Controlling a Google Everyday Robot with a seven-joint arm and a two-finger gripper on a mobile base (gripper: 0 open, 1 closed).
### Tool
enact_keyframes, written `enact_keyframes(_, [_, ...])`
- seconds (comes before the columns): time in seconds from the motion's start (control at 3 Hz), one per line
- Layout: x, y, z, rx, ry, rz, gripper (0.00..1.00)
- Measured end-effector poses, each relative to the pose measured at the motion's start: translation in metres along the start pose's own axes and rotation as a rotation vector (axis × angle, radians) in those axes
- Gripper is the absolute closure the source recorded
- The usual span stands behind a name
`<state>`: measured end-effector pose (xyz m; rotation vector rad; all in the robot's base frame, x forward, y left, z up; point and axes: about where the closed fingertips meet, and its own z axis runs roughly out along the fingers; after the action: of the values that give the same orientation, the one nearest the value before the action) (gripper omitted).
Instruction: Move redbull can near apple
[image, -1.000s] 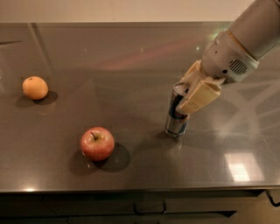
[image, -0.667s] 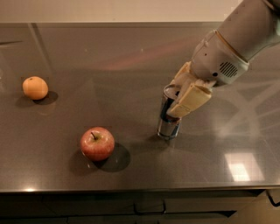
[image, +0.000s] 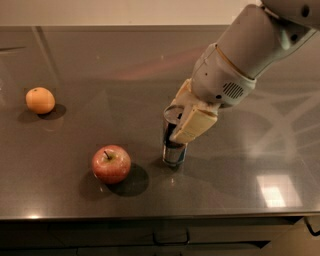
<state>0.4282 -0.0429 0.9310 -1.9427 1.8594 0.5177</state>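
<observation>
Tabletop: dark, glossy tabletop (image: 100, 60) carrying all three items.
Arm: white arm (image: 255, 45) enters from 2 o'clock and slopes down toward centre. Over the last second it has swung toward 9 o'clock and brought its load along.
Tool: the tool (image: 179, 122) sits at mid-tabletop, clamped on the upper part of the can. One cream finger (image: 194, 124) lies flat across the can's 3 o'clock side. The other is mostly hidden behind the rim. The jaws stand only as far apart as the can is wide, and nothing else is touched.
Redbull can: the redbull can (image: 174, 150) is upright in the grip with its silver top showing. It has shifted steadily toward 9 o'clock. Its base is at or just off the tabletop; I cannot tell which.
Apple: the apple (image: 111, 164) has not moved, stem up. The can now stands near it, at its 2 to 3 o'clock, with a gap still open between them.
Orange: the orange fruit (image: 40, 100) is well apart, at the apple's 10 o'clock, untouched.
Reading: the carry is well along and the gap is closing. Judged remaining: a little more travel toward 9 o'clock, then set down and release without tipping the slim can.
</observation>
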Motion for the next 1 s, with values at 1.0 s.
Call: enact_keyframes(1.0, [-0.017,0.004,0.021,-0.040,-0.012,-0.043,0.84])
